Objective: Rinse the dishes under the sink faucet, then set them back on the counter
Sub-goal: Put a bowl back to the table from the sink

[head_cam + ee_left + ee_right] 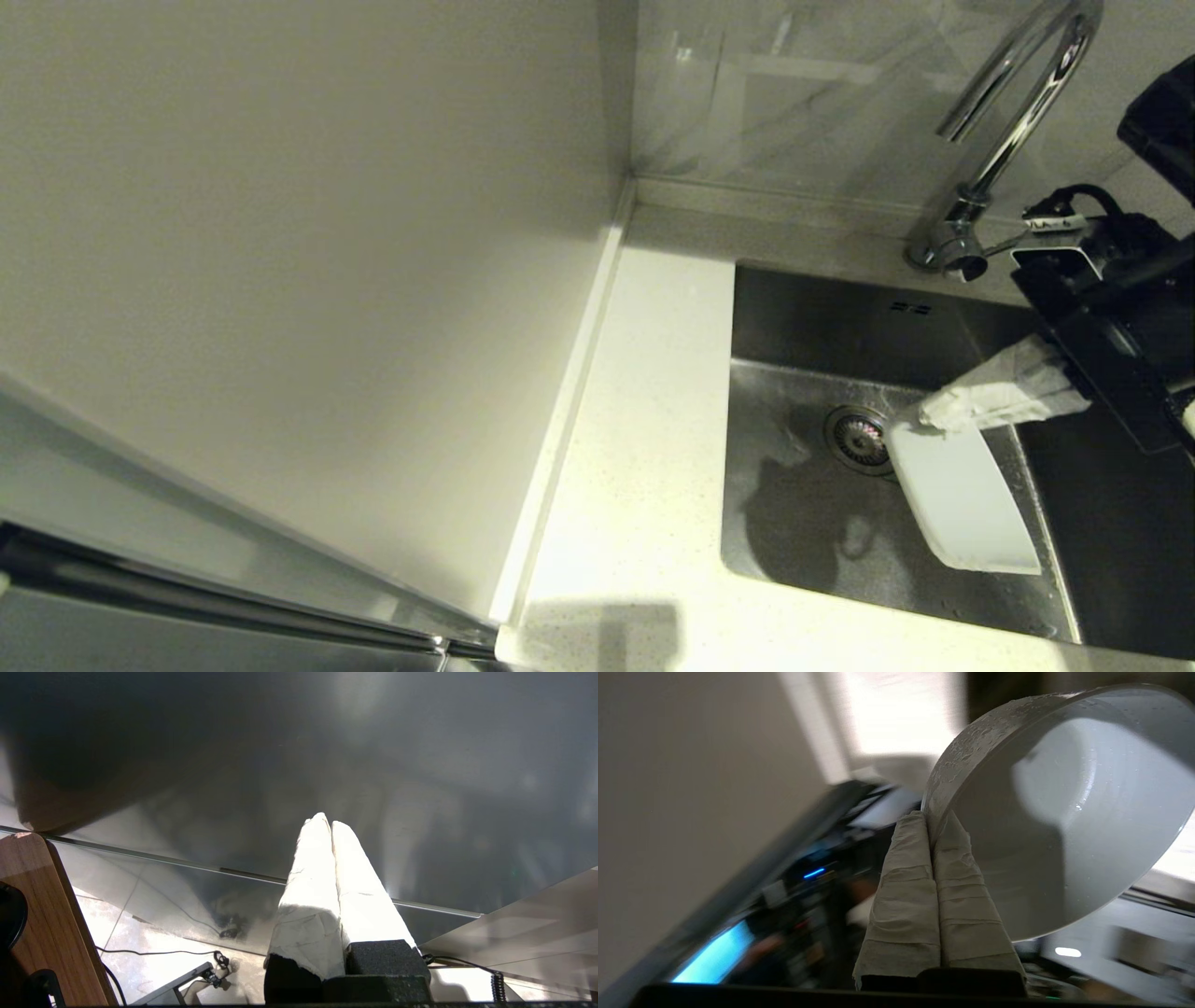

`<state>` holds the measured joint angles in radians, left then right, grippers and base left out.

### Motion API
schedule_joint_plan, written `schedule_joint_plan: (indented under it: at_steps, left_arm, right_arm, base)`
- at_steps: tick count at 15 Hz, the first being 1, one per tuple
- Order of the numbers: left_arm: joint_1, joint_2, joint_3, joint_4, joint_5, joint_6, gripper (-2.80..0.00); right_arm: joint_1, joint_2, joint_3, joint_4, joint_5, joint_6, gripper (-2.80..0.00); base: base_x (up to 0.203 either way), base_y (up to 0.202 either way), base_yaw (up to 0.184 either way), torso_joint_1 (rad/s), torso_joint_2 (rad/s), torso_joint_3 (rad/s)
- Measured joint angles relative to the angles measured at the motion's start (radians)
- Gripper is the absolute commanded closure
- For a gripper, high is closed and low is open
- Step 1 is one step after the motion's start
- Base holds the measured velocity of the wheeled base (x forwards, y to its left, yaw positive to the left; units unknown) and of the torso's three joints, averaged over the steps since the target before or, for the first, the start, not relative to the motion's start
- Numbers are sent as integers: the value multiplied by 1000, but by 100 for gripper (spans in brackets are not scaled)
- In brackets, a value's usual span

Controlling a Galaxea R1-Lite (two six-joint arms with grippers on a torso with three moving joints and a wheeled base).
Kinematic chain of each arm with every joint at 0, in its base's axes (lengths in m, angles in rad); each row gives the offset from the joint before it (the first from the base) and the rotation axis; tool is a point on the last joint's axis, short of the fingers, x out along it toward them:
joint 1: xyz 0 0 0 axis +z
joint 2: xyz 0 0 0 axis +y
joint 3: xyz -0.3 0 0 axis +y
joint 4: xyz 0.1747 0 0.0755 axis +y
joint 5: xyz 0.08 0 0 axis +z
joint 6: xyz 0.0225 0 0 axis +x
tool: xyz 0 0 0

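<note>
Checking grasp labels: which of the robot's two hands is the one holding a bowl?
The right hand, pinching the wet bowl's rim over the sink; the left hand is shut on nothing.

Dim head view; glare on the faucet [1018, 103]; motion-blurred background in the right wrist view.

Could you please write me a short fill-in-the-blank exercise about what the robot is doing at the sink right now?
1. The right gripper pinches the white bowl by its ____.
2. The bowl hangs tilted over the ____.
3. The drain strainer lies partly behind the ____.
4. The left gripper's fingers are ____.

Missing words: rim; sink; bowl; shut
</note>
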<state>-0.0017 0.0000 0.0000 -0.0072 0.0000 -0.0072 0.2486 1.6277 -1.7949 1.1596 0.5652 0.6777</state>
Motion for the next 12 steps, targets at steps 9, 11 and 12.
schedule_joint_plan:
  at_steps: [9, 11, 12]
  left_arm:
    - [0, 0, 0, 0, 0, 0, 0]
    - [0, 0, 0, 0, 0, 0, 0]
    - [0, 0, 0, 0, 0, 0, 0]
  right_arm:
    - [-141, 41, -139, -550, 673, 760, 0]
    - [-165, 42, -21, -645, 673, 863, 0]
    - [-183, 42, 52, -660, 674, 880, 0]
  base:
    - [0, 0, 0, 0, 0, 0]
    - [0, 0, 0, 0, 0, 0]
    - [0, 0, 0, 0, 0, 0]
